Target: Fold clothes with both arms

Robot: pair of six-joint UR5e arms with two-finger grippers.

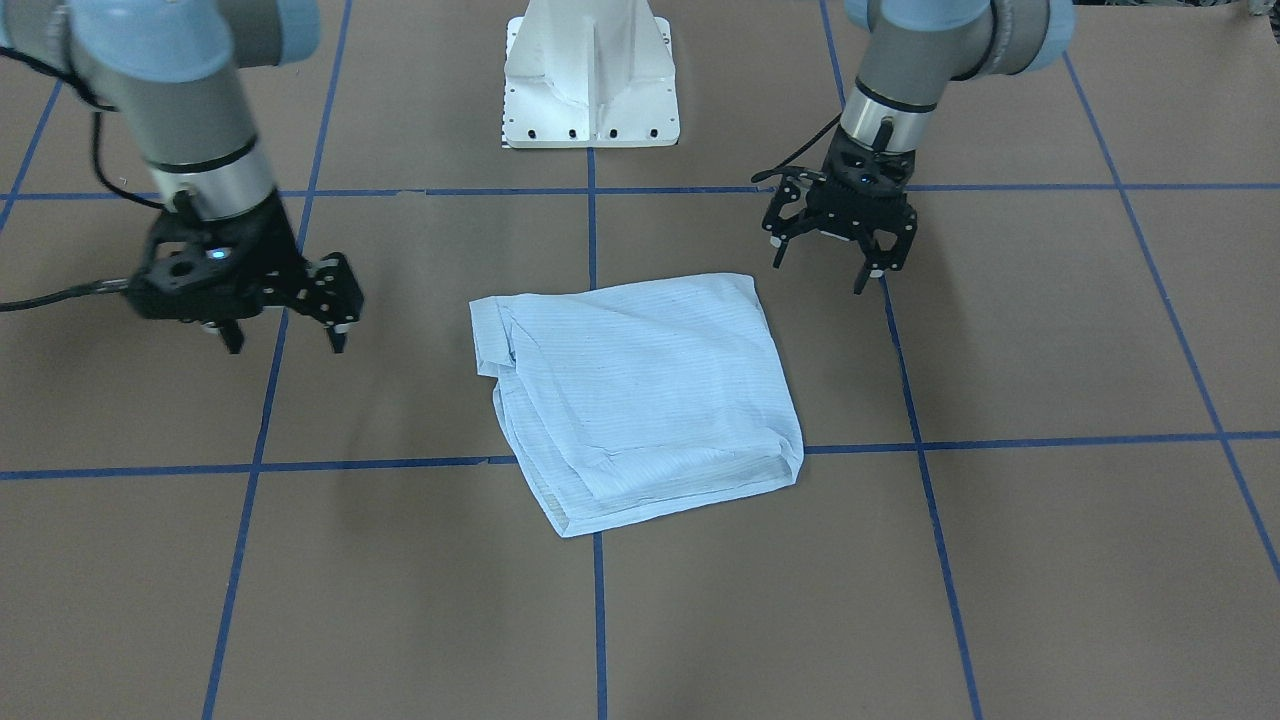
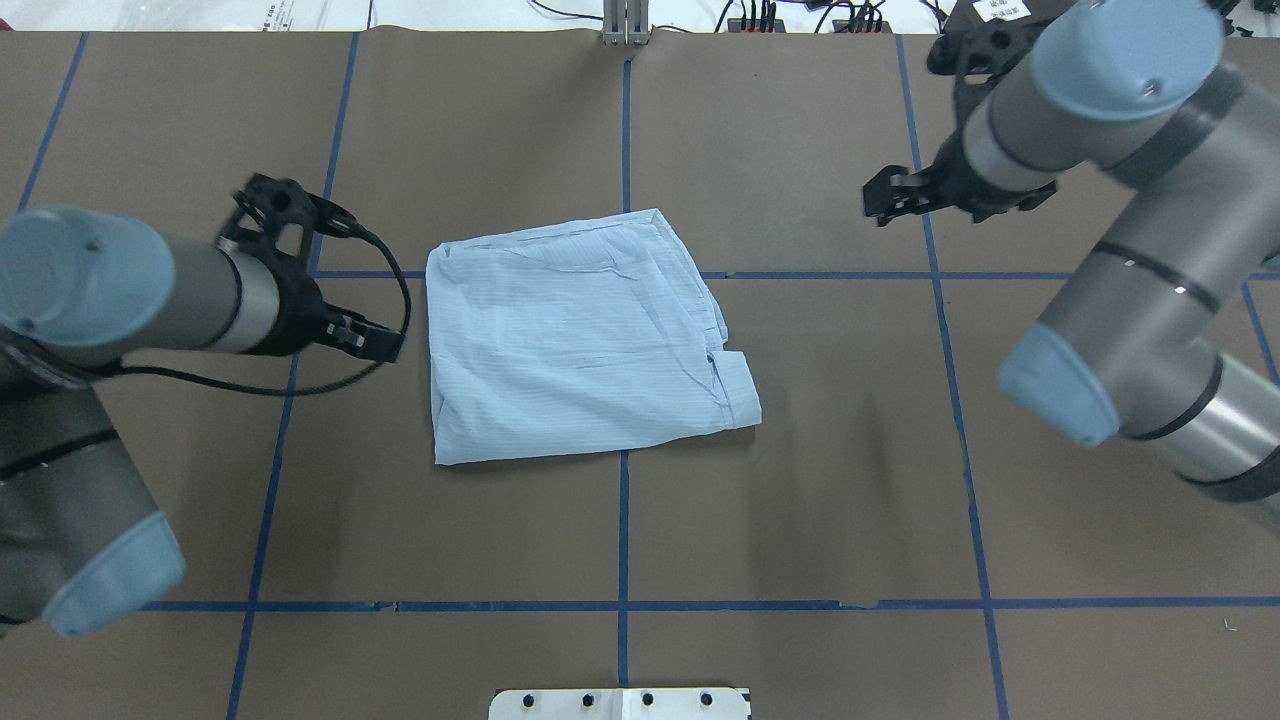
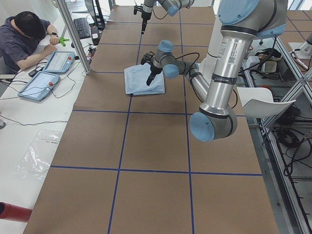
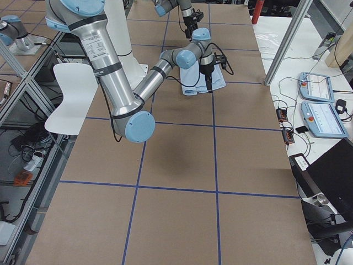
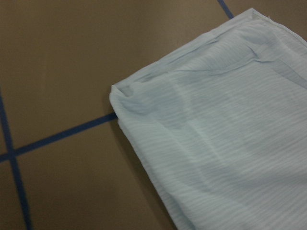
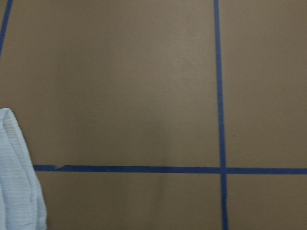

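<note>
Reading the light blue shirt (image 2: 570, 340) as brought down to a rough square packet, we judge the step in hand to be either one last halving or a tidy-up. Its right edge is uneven, with a small flap jutting out at the end nearer the robot and layered hems showing. To do it well we would take the packet by two corners of one edge at once, one per tool. We would pinch through all the thin layers, lift only a little, and carry both corners across at the same pace, so the striped cloth neither slides apart nor drags in a wrinkle; a diagonal crease already crosses the top layer. The shirt lies flat at the middle of the tabletop (image 2: 800, 500), over a crossing of the blue tape lines (image 2: 623, 520). The left tool (image 1: 825, 272) hovers just beside the shirt's left edge without touching it, fingers spread and empty, and its wrist camera looks down on what we take to be the packet's far left corner. The right tool (image 1: 285, 345) hangs well apart from the shirt, off to the right and farther from the robot, likewise released and holding nothing. Its wrist view catches only a sliver of cloth, so it has the longer way to go before any two-handed grasp.
</note>
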